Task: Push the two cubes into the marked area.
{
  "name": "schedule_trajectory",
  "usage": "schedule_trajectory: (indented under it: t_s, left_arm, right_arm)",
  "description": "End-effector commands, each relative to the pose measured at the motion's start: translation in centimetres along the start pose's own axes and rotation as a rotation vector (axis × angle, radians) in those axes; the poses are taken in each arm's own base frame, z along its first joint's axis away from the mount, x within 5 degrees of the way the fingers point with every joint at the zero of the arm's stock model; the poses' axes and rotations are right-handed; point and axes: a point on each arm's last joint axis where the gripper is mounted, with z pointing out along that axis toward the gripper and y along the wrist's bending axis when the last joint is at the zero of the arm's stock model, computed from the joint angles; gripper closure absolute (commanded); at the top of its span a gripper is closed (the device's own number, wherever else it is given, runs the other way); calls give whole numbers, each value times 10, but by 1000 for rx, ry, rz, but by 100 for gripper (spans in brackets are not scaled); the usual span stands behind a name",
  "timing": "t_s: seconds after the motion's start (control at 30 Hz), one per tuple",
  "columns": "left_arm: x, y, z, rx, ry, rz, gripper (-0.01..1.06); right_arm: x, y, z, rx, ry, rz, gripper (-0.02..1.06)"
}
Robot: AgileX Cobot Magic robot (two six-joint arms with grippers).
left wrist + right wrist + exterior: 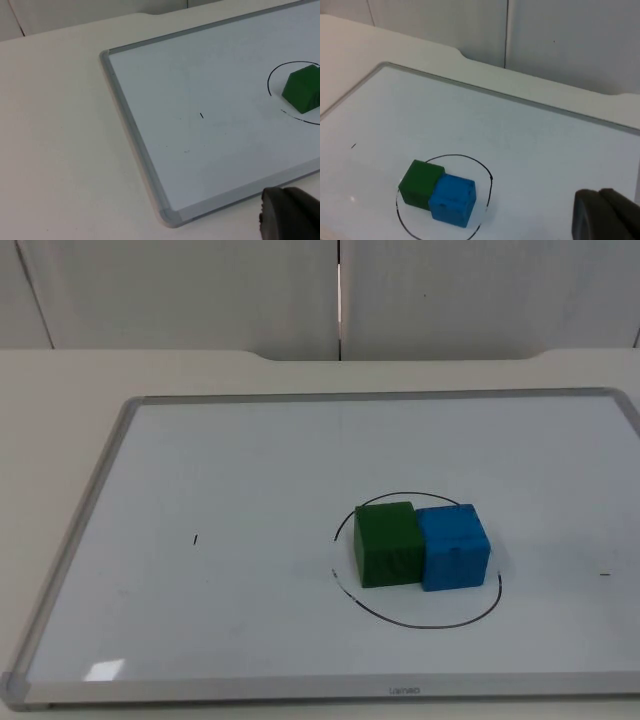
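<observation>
A green cube [388,543] and a blue cube [454,546] stand side by side, touching, inside a black hand-drawn circle [420,621] on the whiteboard [250,470]. The right wrist view looks down on both: the green cube [421,183] and the blue cube [452,199] within the circle [489,175]. In the left wrist view the green cube [303,89] sits inside the circle's line [272,75]. One black fingertip of the left gripper [290,216] shows by the board's near edge. A black fingertip of the right gripper [605,215] is away from the cubes.
The whiteboard has a grey metal frame [75,525] and lies on the white table [50,400]. A short black mark [196,539] is on the board's left half, another [604,574] near its right edge. The grey partition wall [340,295] stands behind.
</observation>
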Motion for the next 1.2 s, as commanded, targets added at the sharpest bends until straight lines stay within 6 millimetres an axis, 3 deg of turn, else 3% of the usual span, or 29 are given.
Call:
schedule_trajectory:
  t_s: [0.0,0.3,0.83,0.97,1.17]
  left_arm:
    - [1,0,1,-3,1,-1,105]
    - [1,0,1,-3,1,-1,105]
    - [1,0,1,-3,1,-1,105]
    - [1,0,1,-3,1,-1,105]
    - [1,0,1,-3,1,-1,105]
  right_arm:
    - [7,-1,-11,4,20,0,104]
    - [24,-2,-55,11,8,13,104]
    - [67,5,-109,-79,21,-50,104]
    - [74,5,-114,-78,12,-52,104]
    - [82,6,-107,-80,51,-52,104]
